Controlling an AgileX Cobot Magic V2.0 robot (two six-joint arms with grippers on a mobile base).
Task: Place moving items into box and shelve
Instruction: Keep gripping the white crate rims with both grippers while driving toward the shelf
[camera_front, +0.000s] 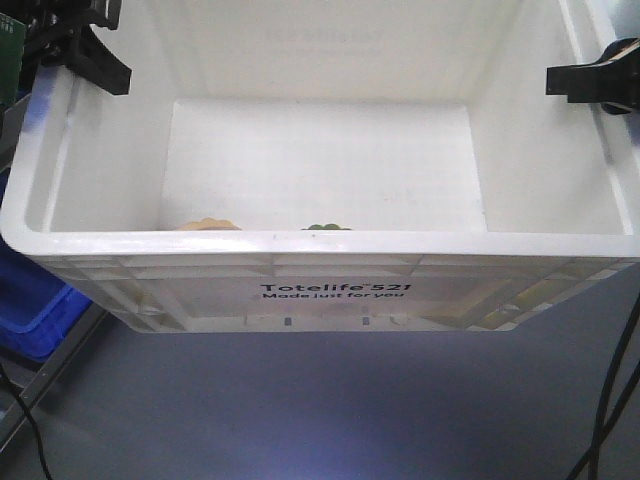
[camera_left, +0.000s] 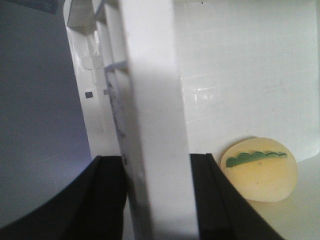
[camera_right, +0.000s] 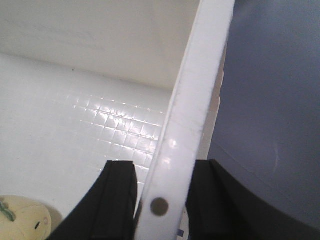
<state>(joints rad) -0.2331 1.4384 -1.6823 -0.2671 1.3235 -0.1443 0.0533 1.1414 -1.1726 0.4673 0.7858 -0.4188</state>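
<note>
The box (camera_front: 330, 292), a large white crate with black "Totelife 521" print, fills the front view and hangs above the grey floor. My left gripper (camera_front: 95, 55) straddles its left wall, one finger inside and one outside, shut on the rim (camera_left: 155, 150). On the opposite side my right gripper (camera_front: 590, 85) is shut on the right rim (camera_right: 185, 140) the same way. Moving items lie on the box floor: a cream one with a green scalloped strip (camera_left: 260, 170), a pale yellow one (camera_right: 22, 220). Over the near rim a tan top (camera_front: 207, 224) and a green bit (camera_front: 325, 227) peek out.
A blue plastic bin (camera_front: 35, 310) sits low on the left, beside a grey metal rail (camera_front: 50, 370). Black cables (camera_front: 612, 400) hang at the lower right. Grey floor (camera_front: 320, 410) lies under the box.
</note>
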